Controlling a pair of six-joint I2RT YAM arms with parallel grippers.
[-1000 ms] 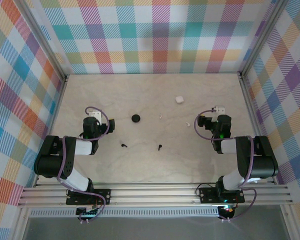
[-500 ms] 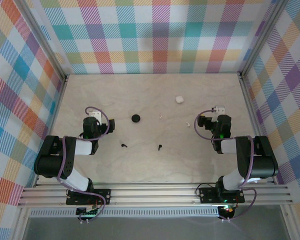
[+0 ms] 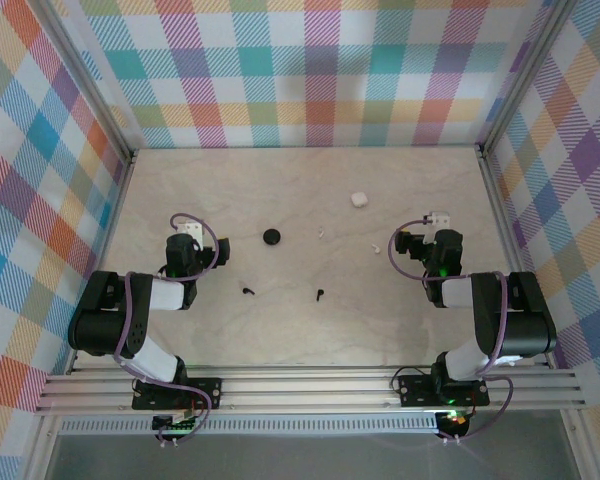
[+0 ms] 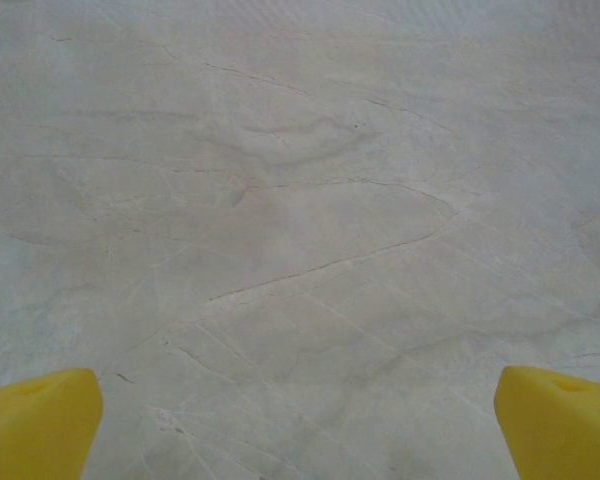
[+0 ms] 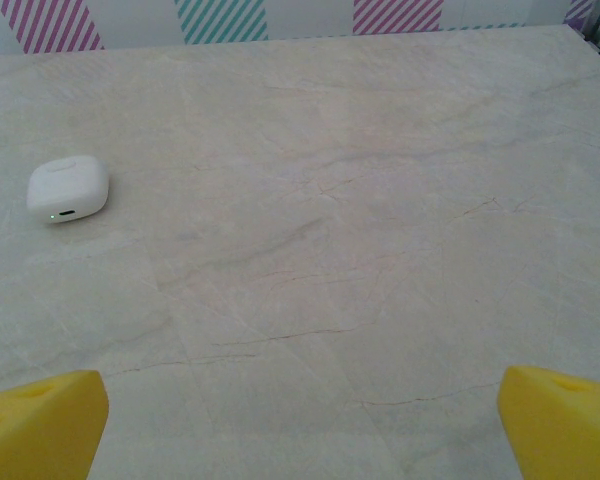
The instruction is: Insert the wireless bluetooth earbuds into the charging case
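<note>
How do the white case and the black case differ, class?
The white case is pale and rounded-square; the black case is dark and looks round from above. The white case lies farther back and to the right; the black case lies nearer and to the left. Both rest on the table, untouched.

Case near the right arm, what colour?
White; the charging case shows best in the right wrist view.

Matt marbled table (image 5: 380,200); smooth glossy white plastic case (image 5: 68,187).
</note>
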